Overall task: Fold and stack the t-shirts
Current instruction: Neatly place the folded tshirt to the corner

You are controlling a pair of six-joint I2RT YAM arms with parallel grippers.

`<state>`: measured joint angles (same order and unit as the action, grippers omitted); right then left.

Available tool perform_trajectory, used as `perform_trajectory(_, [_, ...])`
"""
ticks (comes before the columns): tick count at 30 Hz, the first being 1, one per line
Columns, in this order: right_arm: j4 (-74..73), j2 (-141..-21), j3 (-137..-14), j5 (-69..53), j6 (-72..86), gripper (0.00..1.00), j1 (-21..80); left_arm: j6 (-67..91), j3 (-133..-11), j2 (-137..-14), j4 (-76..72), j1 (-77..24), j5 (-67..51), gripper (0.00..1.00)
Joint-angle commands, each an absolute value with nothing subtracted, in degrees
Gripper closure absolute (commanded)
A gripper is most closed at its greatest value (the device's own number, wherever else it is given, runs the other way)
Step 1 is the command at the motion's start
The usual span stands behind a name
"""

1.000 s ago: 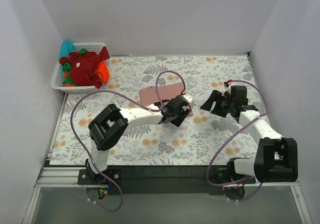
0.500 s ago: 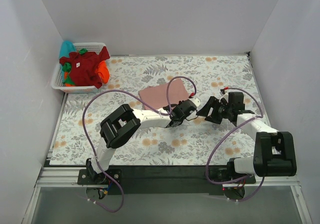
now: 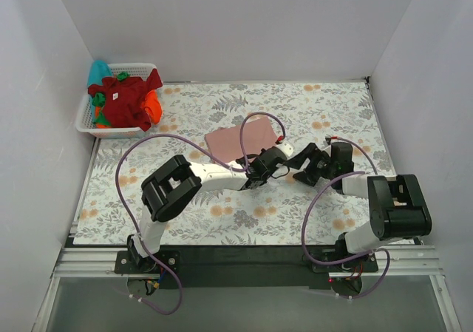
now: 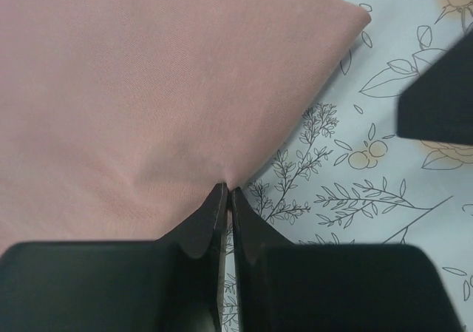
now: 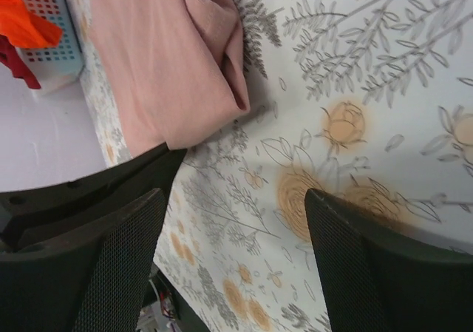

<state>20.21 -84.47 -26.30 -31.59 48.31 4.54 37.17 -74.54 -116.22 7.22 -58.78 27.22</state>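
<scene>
**Desk:** What is nearest the lens?

**Photographer:** Both arms reach inward over the floral table cloth (image 3: pixel 185 206). The right gripper (image 5: pixel 235 199) sits low over the cloth with its jaws spread wide. It holds nothing, and only printed flowers lie between its fingers.

**Desk:** And the left one?

**Photographer:** The left gripper (image 4: pixel 225 190) has its jaws pressed together on the near edge of the dusty-pink t-shirt (image 4: pixel 148 88). The fabric puckers toward the tips, so it appears to pinch that hem. The two grippers are near each other, by the shirt's near right corner.

**Desk:** Where does the shirt lie?

**Photographer:** It lies flat at mid-table, folded into a rectangle with a plain side up, just beyond both grippers.

**Desk:** And farther back?

**Photographer:** The white slatted basket (image 3: pixel 111 131) stands at the far left corner of the cloth with the others heaped in it. The dark red tee (image 3: pixel 126 99) is on top and spills over the rim. The orange tee (image 3: pixel 153 104) is beside it, and the teal tee (image 3: pixel 98 72) pokes up at the back.
</scene>
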Motion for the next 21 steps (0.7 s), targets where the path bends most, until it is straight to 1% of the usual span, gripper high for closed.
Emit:
perform_trajectory(1, [30.40, -87.18, -25.93, -27.09, 55.80, 0.16, 7.11, 38.41, -74.09, -111.45, 6.33, -58.80, 26.45, 1.00])
perform_trajectory(8, [32.61, -92.81, -30.05, -18.12, 62.13, 0.16, 13.71, 39.81, -73.74, -109.43, 6.24, -58.80, 25.32, 1.00])
perform_trajectory(13, [33.84, -99.03, -34.36, -16.08, 64.77, 0.18, 16.60, 40.78, -73.48, -108.72, 6.42, -58.80, 24.61, 1.00])
perform_trajectory(16, [34.36, -102.65, -37.61, -16.08, 64.95, 0.27, 17.57, 41.39, -73.04, -108.54, 6.33, -58.80, 23.91, 1.00])
perform_trajectory(18, [35.06, -104.58, -39.02, -16.00, 65.04, 0.39, 17.75, 41.75, -72.69, -108.37, 6.33, -58.80, 23.64, 1.00])
perform_trajectory(19, [35.42, -105.02, -39.37, -16.00, 65.04, 0.45, 17.75, 42.10, -72.42, -108.37, 6.42, -58.80, 23.73, 0.96])
perform_trajectory(20, [35.51, -105.38, -39.55, -16.00, 64.95, 0.62, 17.75, 42.36, -72.42, -108.28, 6.68, -58.80, 23.90, 0.92])
perform_trajectory(21, [35.77, -105.82, -40.07, -15.82, 64.34, 0.72, 17.67, 42.97, -72.51, -108.11, 7.03, -58.80, 24.17, 0.87])
